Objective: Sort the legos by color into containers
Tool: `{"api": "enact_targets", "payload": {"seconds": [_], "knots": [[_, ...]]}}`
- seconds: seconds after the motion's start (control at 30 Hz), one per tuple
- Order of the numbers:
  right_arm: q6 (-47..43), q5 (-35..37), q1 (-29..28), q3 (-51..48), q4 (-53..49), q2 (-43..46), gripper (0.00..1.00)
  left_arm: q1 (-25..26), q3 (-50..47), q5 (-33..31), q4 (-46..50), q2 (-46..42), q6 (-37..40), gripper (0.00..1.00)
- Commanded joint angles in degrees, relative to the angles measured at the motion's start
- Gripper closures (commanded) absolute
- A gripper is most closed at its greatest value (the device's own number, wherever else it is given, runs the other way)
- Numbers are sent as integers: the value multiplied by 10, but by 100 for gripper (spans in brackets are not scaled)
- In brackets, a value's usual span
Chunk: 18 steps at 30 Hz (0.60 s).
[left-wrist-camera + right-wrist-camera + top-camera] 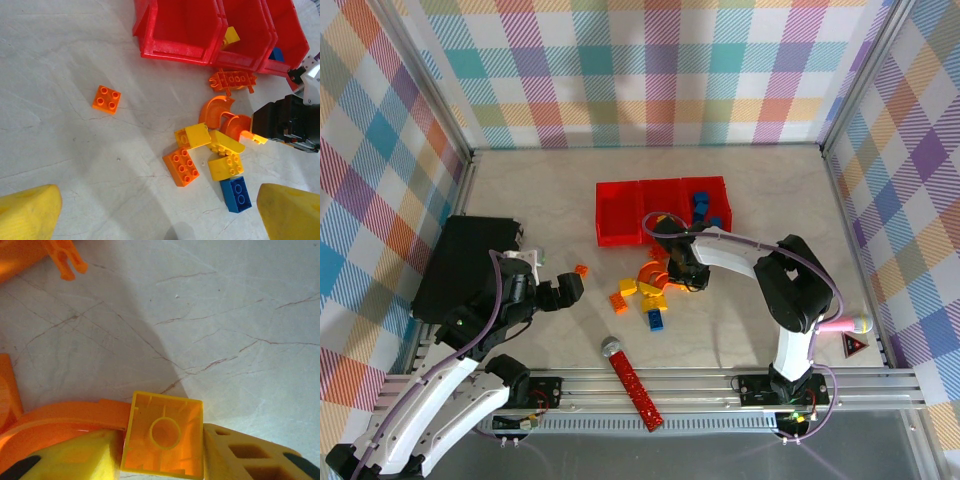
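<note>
Legos: yellow brick pinched in the right claw

Legos in orange, yellow and blue lie in a loose pile on the pale table, just in front of three joined red bins. The right claw is down at the pile's right edge. Its wrist view shows a small yellow brick, hollow underside toward the camera, squeezed between the two yellow pads. The pads appear to touch it on both sides. An orange arch rests against the brick's left edge. The left claw hangs to the left of the pile with its fingers spread wide, holding nothing.

The step in hand looks like lifting this brick out of the pile. The grip should be firm on both side faces before rising. A straight upward lift would free the brick from the arch without dragging the pile along. The middle bin has a yellow piece in it, so it seems the right target. Release is best made low, inside its walls.
</note>
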State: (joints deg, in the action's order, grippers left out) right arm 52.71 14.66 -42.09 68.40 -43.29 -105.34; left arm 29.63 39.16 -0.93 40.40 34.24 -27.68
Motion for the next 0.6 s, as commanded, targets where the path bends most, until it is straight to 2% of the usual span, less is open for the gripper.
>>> {"api": "enact_targets", "payload": {"seconds": [0.0,0.3,0.57], "knots": [[-11,15,-5,-7,-8,3,57,11,3,-3,4,-8,-6,0],[-19,13,-5,-10,-13,21,64,13,2,-6,4,-5,-8,0],[-53,7,-5,6,-34,75,67,13,0,-5,1,4,-7,0]]}}
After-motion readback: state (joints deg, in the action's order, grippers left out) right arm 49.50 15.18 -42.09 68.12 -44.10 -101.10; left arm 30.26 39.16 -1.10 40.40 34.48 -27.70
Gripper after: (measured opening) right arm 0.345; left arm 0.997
